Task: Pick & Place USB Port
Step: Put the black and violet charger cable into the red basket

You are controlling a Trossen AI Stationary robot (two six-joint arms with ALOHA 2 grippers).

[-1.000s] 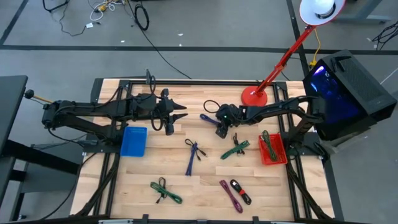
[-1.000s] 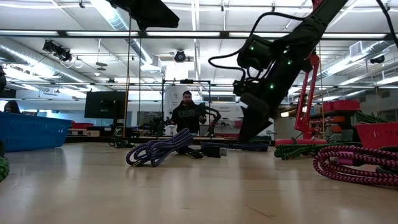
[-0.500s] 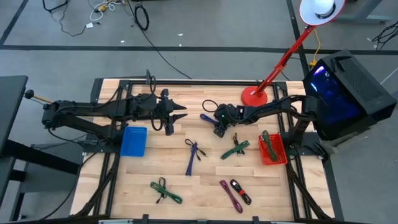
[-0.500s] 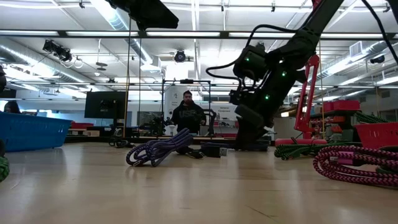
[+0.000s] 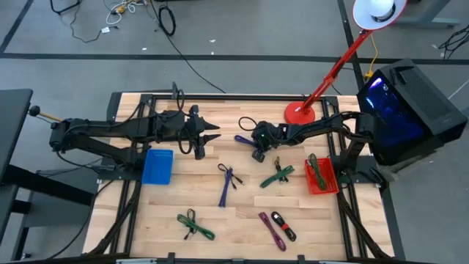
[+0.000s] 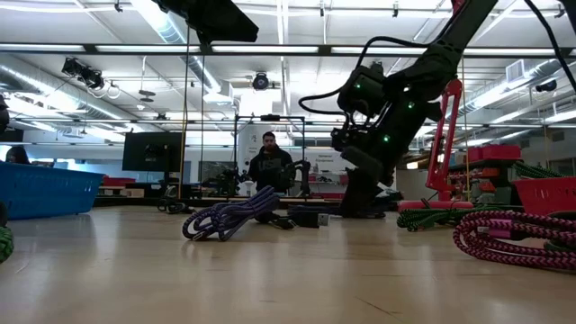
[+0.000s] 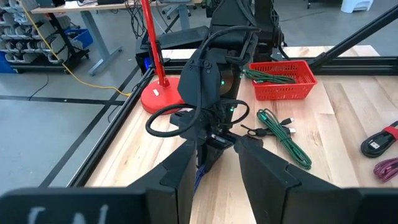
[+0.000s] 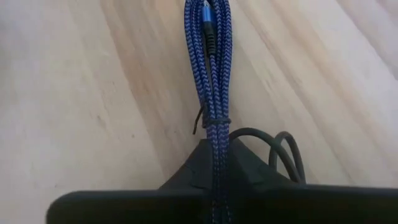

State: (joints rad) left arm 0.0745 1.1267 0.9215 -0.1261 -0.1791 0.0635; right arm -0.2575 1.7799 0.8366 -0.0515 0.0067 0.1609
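Observation:
A bundled blue braided USB cable (image 8: 214,68) lies on the wooden table near its far edge, in the middle (image 5: 243,138). My right gripper (image 5: 258,152) (image 8: 217,165) is down at the table, shut on this bundle. A thin black tie (image 8: 211,121) wraps the bundle just ahead of the fingers. My left gripper (image 5: 214,137) (image 7: 211,162) hovers to the left of the bundle, open, with nothing between its fingers; it points toward the right arm. My right gripper pinches the blue cable bundle between its two fingers, just behind the black tie (image 8: 216,140), with several strands together. The fingers slant down from the table's right, and the bundle runs on ahead of them along their line. The rest of the bundle (image 8: 211,37) lies on the wood.
A blue bin (image 5: 157,166) sits at the left and a red basket (image 5: 320,176) with a green cable at the right. A red lamp base (image 5: 300,114) stands behind my right arm. Other bundled cables lie nearer: blue (image 5: 227,182), green (image 5: 277,176), green (image 5: 194,226), purple (image 5: 272,229).
My right gripper has come down and a little toward the table's left, onto the blue cable bundle at the table. The bundle has stayed where it lay.

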